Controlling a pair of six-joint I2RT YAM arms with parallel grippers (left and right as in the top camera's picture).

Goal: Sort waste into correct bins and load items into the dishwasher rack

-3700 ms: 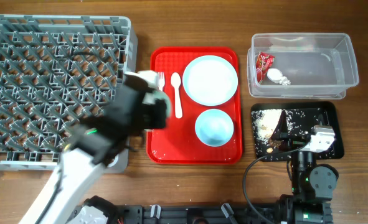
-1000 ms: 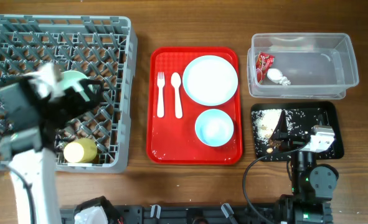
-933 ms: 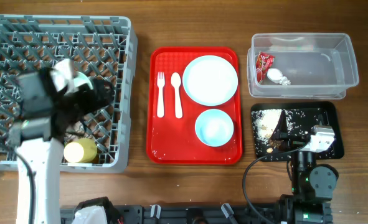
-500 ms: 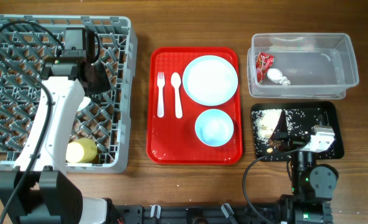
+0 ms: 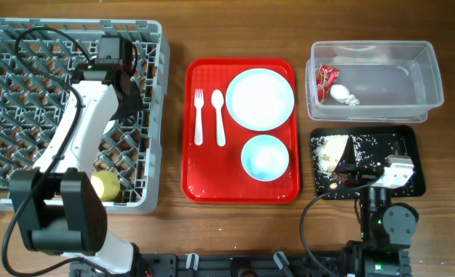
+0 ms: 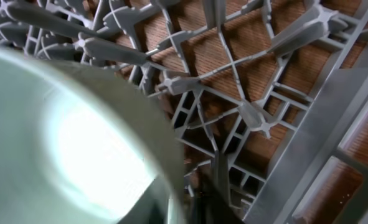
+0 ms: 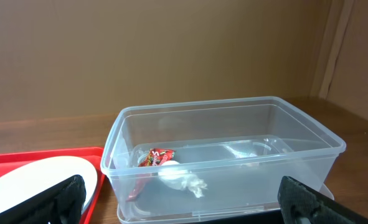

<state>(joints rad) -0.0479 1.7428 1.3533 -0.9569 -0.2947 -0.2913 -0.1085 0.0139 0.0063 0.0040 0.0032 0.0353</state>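
The grey dishwasher rack [image 5: 27, 92] fills the left; a yellow-green cup [image 5: 105, 185] lies at its front. My left gripper [image 5: 127, 96] is over the rack's back right part, shut on the rim of a pale green bowl [image 6: 65, 143], low over the lattice [image 6: 246, 112]. The arm hides the bowl from overhead. The white plate [image 5: 259, 98], light blue bowl [image 5: 265, 157], fork [image 5: 199, 115] and spoon [image 5: 219, 115] lie on the red tray [image 5: 204, 181]. My right gripper [image 5: 358, 173] is open and empty over the black tray [image 5: 412, 146], which holds food scraps [image 5: 331, 150].
The clear tub [image 5: 435, 77] at the back right holds the red wrapper [image 5: 325, 79] and white tissue [image 5: 342, 94]; the tub also shows in the right wrist view [image 7: 233, 124]. A cable runs from the right arm's base at the front edge.
My left arm has swung from the red tray's left side to the rack's back right part, carrying the pale green bowl. The right arm has not moved.
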